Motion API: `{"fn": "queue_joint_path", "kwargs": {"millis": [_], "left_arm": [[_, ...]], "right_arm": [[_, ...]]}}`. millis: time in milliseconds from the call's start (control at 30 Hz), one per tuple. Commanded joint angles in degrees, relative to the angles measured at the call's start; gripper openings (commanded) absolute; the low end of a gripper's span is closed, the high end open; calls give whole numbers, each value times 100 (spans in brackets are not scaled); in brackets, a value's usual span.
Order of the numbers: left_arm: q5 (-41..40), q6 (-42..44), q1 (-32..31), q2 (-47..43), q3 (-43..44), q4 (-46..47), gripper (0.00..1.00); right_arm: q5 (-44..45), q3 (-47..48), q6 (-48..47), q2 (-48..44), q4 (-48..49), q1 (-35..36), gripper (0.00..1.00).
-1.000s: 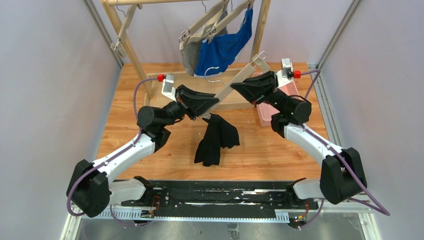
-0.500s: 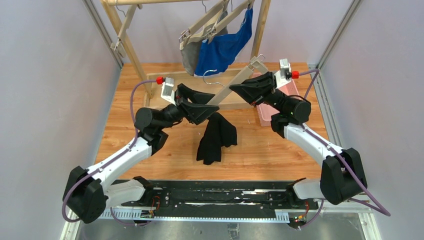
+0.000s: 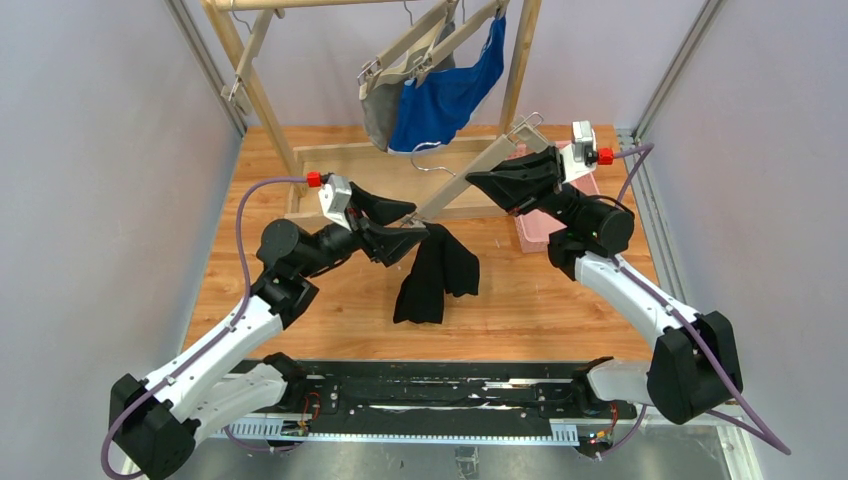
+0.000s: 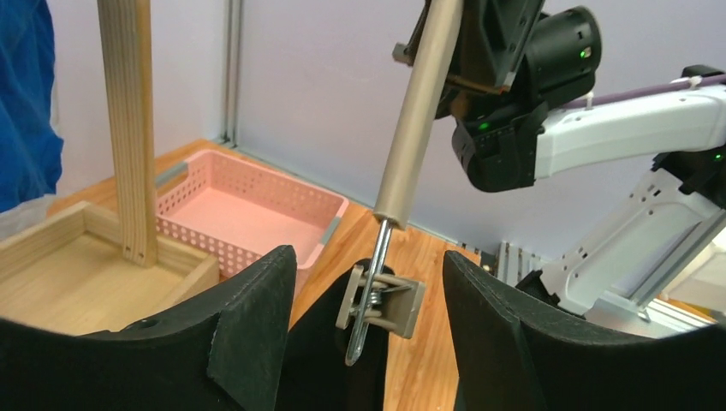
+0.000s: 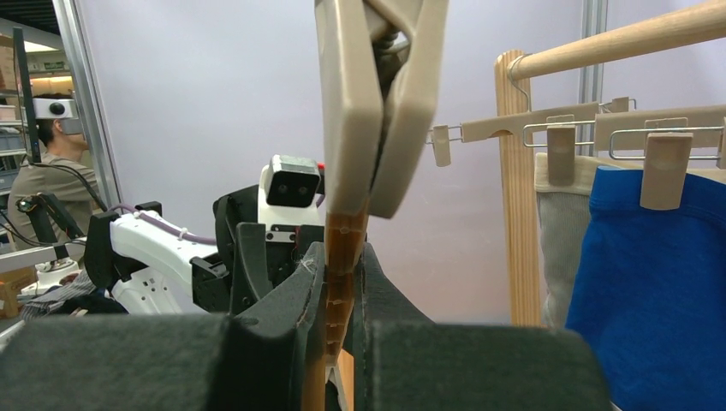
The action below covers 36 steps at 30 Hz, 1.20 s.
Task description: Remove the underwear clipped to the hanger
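Observation:
Black underwear hangs from the clip at the low end of a beige hanger, which slants up to the right. My right gripper is shut on that hanger's bar, just below its upper clip. My left gripper stands open with a finger on each side of the low clip, touching neither the clip nor the black fabric. Grey underwear and blue underwear hang clipped to hangers on the wooden rack.
The rack's posts rise from a wooden base tray at the back of the table. A bare hanger hangs at the rack's left. A pink basket sits under my right arm. Grey walls close in both sides.
My left gripper has opened off the hanger's low end and drawn back a little to the left. The right gripper has carried the hanger slightly up and right.

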Motion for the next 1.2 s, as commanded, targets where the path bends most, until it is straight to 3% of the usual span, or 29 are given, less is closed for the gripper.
{"fn": "queue_joint_path", "kwargs": {"millis": [0,133,233,267,300,333,400,467,600,800,1167], "left_arm": [[62,245,-44,26,-7,-238,68],[86,283,-43,-6,-35,-239,52],[211,314,-43,3,10,-230,26],[238,329,-43,8,29,-234,11],[229,334,-43,8,40,-235,2],[226,342,-43,1,53,-236,0],[203,351,-43,-15,90,-230,7],[163,323,-43,-53,121,-238,38],[-26,379,-43,-210,191,-238,56],[114,506,-43,-165,481,-239,59],[483,443,-43,508,938,-238,56]], "right_arm": [[86,-1,-14,-134,242,64,1],[91,-10,1,-109,234,64,0],[91,-24,12,-75,233,65,0],[87,-35,12,-66,237,64,0],[91,-41,17,-57,234,64,1],[85,-53,20,-46,238,64,1],[67,-69,27,-46,231,64,1],[58,-92,17,-61,204,63,1],[47,-115,-9,-97,163,58,1],[49,-104,2,-83,138,64,0],[19,-35,100,-24,178,95,1]]}}
